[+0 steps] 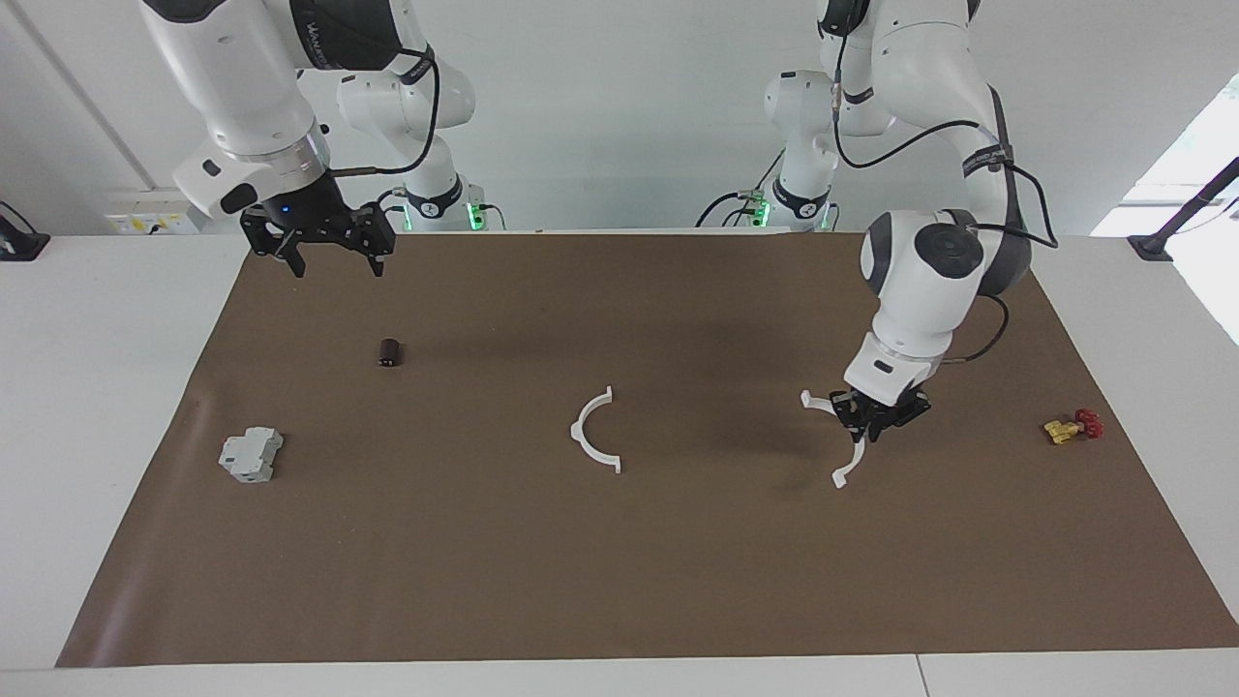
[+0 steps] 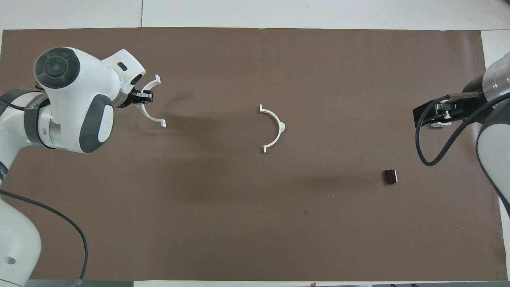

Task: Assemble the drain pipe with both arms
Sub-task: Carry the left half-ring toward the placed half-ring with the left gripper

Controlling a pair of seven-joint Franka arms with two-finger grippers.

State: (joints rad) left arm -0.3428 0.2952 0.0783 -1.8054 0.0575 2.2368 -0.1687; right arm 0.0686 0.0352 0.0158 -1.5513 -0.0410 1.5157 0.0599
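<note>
A: Where is the left gripper [image 1: 868, 423]?

B: It sits low over the brown mat [image 1: 619, 581], toward the left arm's end of the table, and its fingers are closed on the middle of one white half-ring [image 1: 840, 438]. In the overhead view the same gripper [image 2: 144, 97] pinches the arc of that held half-ring [image 2: 151, 109], with a tab end sticking out to each side of the fingers.

A: And measured from that held piece, where is the second half of the drain pipe?

B: The free half-ring [image 1: 594, 432] lies flat on the mat near its middle, well apart from the held one, toward the right arm's end. From overhead the free piece [image 2: 275, 128] lies with both tab ends turned toward the held one.

A: What about the right gripper [image 1: 334, 261]?

B: It hangs high over the mat's edge at the right arm's end, fingers spread apart and holding nothing. That arm waits.

A: What else is around?

B: A small yellow-and-red valve [image 1: 1072, 427] lies beside the held half-ring, further toward the left arm's end. A small dark cylinder [image 1: 389, 352] and a grey boxy block [image 1: 251, 455] lie well apart from it, at the right arm's end, the cylinder nearer to the robots than the block.
</note>
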